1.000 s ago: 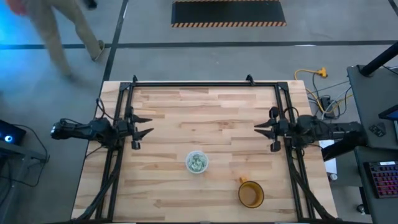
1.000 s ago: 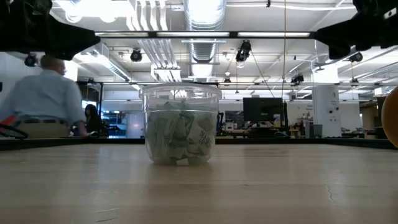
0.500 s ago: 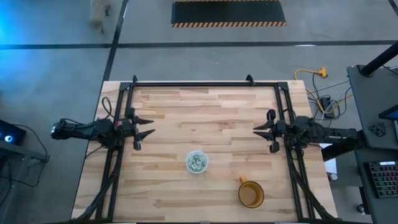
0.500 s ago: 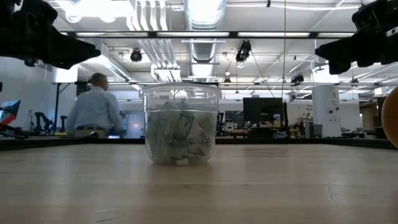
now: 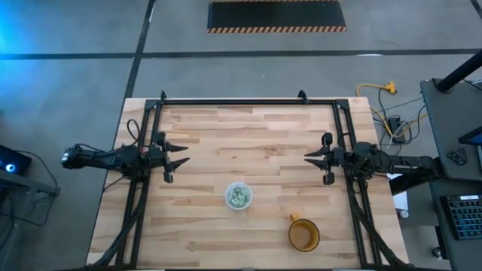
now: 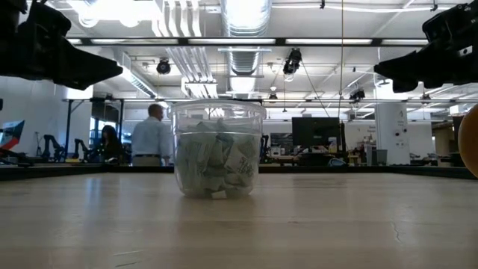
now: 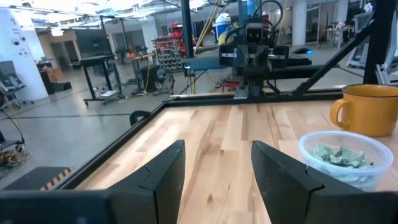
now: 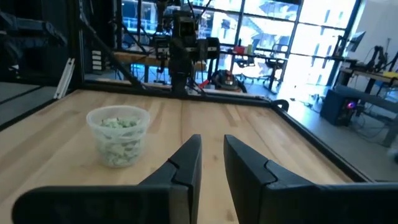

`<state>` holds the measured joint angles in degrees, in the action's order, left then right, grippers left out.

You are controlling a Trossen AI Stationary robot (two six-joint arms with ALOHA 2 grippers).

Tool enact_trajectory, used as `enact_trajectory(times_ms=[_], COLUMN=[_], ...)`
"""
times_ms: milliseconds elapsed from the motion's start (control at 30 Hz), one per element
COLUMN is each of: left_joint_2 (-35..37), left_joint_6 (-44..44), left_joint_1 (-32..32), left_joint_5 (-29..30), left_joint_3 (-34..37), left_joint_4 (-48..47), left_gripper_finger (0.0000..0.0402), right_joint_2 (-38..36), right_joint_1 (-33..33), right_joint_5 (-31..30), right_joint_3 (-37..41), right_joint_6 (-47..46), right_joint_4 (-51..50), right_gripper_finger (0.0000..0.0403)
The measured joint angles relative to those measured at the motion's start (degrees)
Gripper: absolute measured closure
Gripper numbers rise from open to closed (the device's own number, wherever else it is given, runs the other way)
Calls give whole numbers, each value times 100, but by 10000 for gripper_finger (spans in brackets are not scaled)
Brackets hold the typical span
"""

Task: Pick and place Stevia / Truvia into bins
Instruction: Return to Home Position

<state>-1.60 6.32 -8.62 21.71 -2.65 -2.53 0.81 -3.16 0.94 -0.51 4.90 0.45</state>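
High view, round clear plastic cup (image 5: 239,196) being shown mid-table on pale wood planks (image 5: 248,135), crumpled green-white paper sachets (image 6: 216,161) being contained (most of its depth), left gripper (image 5: 181,156) being held released at one edge, right gripper (image 5: 307,156) narrowly parted opposite.

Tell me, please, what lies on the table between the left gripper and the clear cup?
Nothing: the high view shows only bare wood of the table between the left gripper and the clear cup. The right gripper waits opposite.
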Motion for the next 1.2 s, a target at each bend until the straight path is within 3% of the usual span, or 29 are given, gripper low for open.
enact_trajectory(times_ms=[1200], left_joint_2=[-636], left_joint_6=[7], left_joint_1=[0], left_joint_5=[4], left_joint_3=[23], left_joint_4=[103], left_gripper_finger=[233], right_joint_2=[8], right_joint_1=[0], right_joint_5=[-70], right_joint_3=[-2], right_joint_6=[129], right_joint_4=[-11], right_gripper_finger=[344])
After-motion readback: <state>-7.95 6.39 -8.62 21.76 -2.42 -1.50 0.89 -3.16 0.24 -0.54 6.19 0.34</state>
